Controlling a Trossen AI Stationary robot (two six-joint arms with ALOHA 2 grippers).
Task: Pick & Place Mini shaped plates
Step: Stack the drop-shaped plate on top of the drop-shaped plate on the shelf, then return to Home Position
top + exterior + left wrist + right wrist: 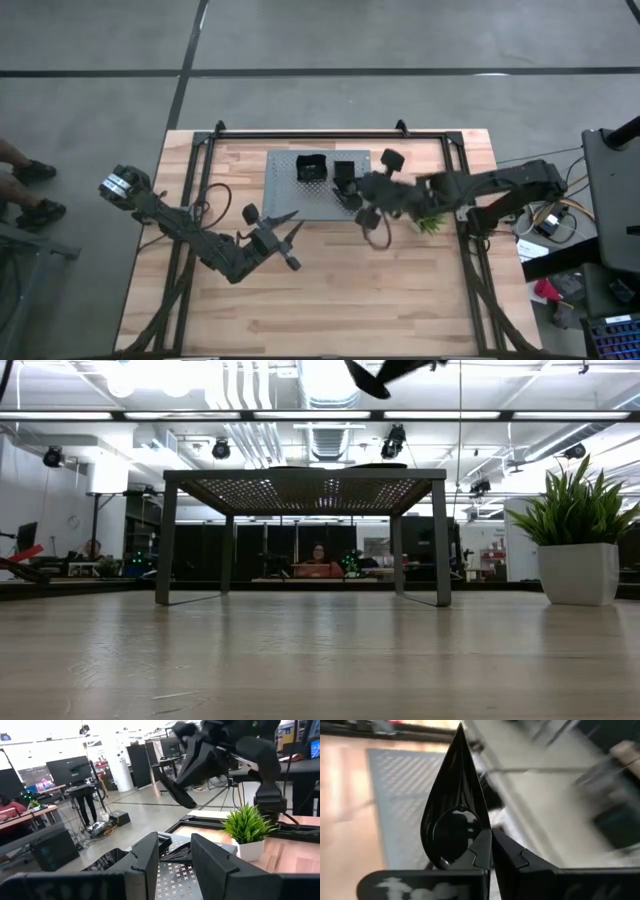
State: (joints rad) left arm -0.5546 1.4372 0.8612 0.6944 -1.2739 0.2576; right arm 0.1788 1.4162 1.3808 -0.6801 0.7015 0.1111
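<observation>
A glossy black teardrop mini plate (452, 795) is in my right gripper (487, 851), which is shut on it high above the grey perforated rack (290, 195). In the left wrist view the same plate (175, 790) shows aloft beyond my left gripper (175, 865). In the low view it shows at the top edge (375, 375). Two more black plates (312, 167) (343, 172) lie on the rack's top. My left gripper (288, 235) hangs open and level by the rack's near-left corner, with nothing between its fingers. My right gripper pinches the teardrop plate's rim at its round, wide end (470, 851) between its two shut fingers. The plate juts forward beyond the fingertips, its pointed tip (460, 730) farthest from them. It is lifted clear of the rack and the table.
A small green plant in a white pot (430, 222) stands right of the rack, under my right arm. The rack stands on four legs (300, 485) on the wooden table (380, 300). A black frame (330, 133) runs along the table's far edge. Bare wood lies toward the near edge.
</observation>
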